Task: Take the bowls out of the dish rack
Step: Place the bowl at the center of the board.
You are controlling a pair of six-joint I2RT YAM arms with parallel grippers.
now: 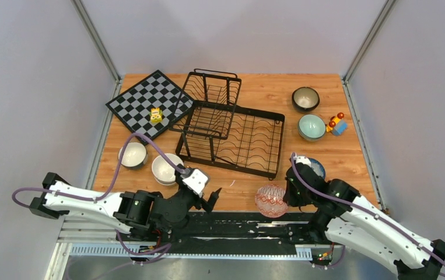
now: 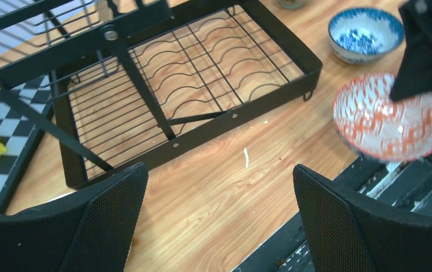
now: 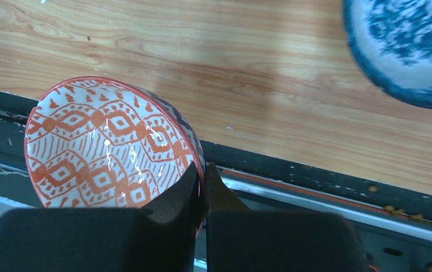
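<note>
Right gripper (image 3: 202, 170): pinched tight on the rim of the red-patterned bowl (image 3: 106, 147).
Left gripper (image 2: 219, 170): spread wide, holding nothing.
Bowl position: tilted, over the near edge of the table (image 3: 213, 68) and the black rail (image 3: 315, 174), just clear of the dish rack (image 1: 225, 164).
Risk: thin rim pinch only; a slip or release here likely drops it onto the rail and chips it.

Blue-and-white bowl (image 3: 411, 56) blurring, running off right wrist view's top-right corner; overhead, right arm (image 1: 330, 195) covering most of it. Red-patterned bowl (image 3: 100, 147) hiding lower rim behind right gripper (image 3: 202, 173). Dish rack (image 2: 175, 145) running past left wrist view's top and left edges.
</note>
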